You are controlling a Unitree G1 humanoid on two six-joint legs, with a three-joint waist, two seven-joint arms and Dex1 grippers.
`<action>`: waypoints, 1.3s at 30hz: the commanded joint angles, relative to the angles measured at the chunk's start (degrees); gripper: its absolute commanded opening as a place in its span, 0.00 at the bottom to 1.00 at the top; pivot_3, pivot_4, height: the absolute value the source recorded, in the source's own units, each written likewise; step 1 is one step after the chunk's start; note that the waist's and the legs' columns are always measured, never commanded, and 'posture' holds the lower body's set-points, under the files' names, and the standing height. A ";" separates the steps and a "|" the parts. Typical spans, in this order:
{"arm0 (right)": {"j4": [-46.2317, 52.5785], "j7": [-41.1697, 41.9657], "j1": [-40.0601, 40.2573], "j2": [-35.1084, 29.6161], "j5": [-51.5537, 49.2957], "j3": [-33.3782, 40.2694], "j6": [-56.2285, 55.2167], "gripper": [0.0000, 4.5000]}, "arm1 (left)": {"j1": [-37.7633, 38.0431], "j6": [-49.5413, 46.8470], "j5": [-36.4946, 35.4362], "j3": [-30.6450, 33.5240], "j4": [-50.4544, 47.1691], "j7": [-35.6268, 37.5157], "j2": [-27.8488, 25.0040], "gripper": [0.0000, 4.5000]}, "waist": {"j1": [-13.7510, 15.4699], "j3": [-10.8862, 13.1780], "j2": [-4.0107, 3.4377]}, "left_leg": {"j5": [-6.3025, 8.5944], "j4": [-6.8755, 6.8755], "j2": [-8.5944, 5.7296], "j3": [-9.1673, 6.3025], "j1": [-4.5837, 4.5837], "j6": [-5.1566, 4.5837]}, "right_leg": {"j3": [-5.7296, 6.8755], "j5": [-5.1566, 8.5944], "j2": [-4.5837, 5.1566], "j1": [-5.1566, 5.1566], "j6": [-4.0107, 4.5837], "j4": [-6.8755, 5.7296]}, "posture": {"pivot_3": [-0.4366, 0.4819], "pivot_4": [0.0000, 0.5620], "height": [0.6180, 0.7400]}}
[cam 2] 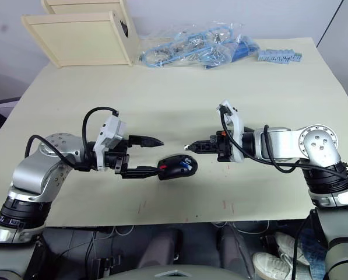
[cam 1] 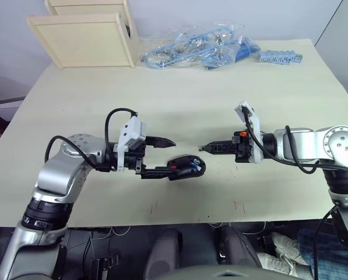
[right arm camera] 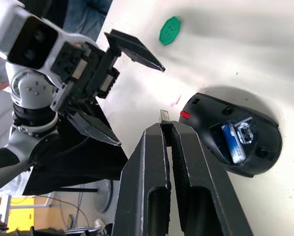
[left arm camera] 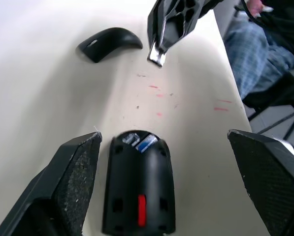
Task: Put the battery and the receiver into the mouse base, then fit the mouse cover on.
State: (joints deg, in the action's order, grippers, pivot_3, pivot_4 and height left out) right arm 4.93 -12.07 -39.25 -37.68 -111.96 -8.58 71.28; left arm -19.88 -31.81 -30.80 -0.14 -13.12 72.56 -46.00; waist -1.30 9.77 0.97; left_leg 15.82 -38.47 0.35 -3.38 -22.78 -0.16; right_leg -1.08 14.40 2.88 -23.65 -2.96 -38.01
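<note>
Two black fingers of the right gripper (right arm camera: 165, 129) are pinched together on the receiver (right arm camera: 163, 116), a tiny silvery-ended nub poking out past their tips. Just ahead of those tips and slightly lower lies the mouse base (right arm camera: 233, 140), its compartment facing up with the battery (right arm camera: 232, 142) already seated inside; a pale recess beside the battery looks unfilled, though what it is I cannot tell. So the battery step reads as done and the receiver step is in hand. Next, the nub likely has to be lined up over its slot in the open compartment and eased down without skidding the base.

On the far side of the base, the left gripper (cam 1: 161, 156) stands spread wide, one finger just beside the base's flank and the other well above it, gripping nothing; it seems placed to steady the body. Beyond the right gripper's tip in the left wrist view, the mouse cover (left arm camera: 109, 43) lies apart on the table (cam 1: 220, 99), waiting. A green disc (right arm camera: 170, 29) sits farther off
</note>
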 commanded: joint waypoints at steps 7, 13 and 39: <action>3.89 0.88 2.46 -2.81 -1.04 1.41 -1.25 0.00 | 5.13 11.35 4.66 -1.22 3.69 1.38 1.07 0.98 | 0.54 0.00 -0.01 | 0.00 0.00 0.00 0.02 0.01 0.00 | 0.00 -0.02 0.00 0.01 0.03 0.00 | 0.48 0.27 1.00; 6.17 0.53 4.64 -4.20 -1.04 1.88 -2.46 0.00 | 0.89 11.03 9.30 -6.42 5.83 0.14 2.08 0.98 | 0.47 -0.01 -0.01 | 0.00 -0.01 -0.01 0.05 0.00 0.00 | -0.02 -0.03 0.01 0.01 0.02 0.02 | 0.48 0.27 1.00; 10.19 -0.30 8.19 -5.89 -1.04 2.54 -6.27 0.00 | -5.20 15.45 18.75 -13.93 12.53 -1.50 7.66 0.98 | 0.39 -0.01 -0.01 | 0.00 -0.01 0.01 0.02 -0.01 0.00 | -0.02 -0.03 -0.01 0.01 0.02 0.01 | 0.48 0.27 1.00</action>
State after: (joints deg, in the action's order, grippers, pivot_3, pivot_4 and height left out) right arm 13.06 -12.66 -30.90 -42.84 -111.97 -8.08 65.91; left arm -24.49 -17.09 -12.26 -14.09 0.68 71.16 -38.38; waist -0.92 9.76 0.96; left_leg 15.82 -38.49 0.35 -3.36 -22.79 -0.16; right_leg -1.10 14.37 2.87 -23.63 -2.94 -37.99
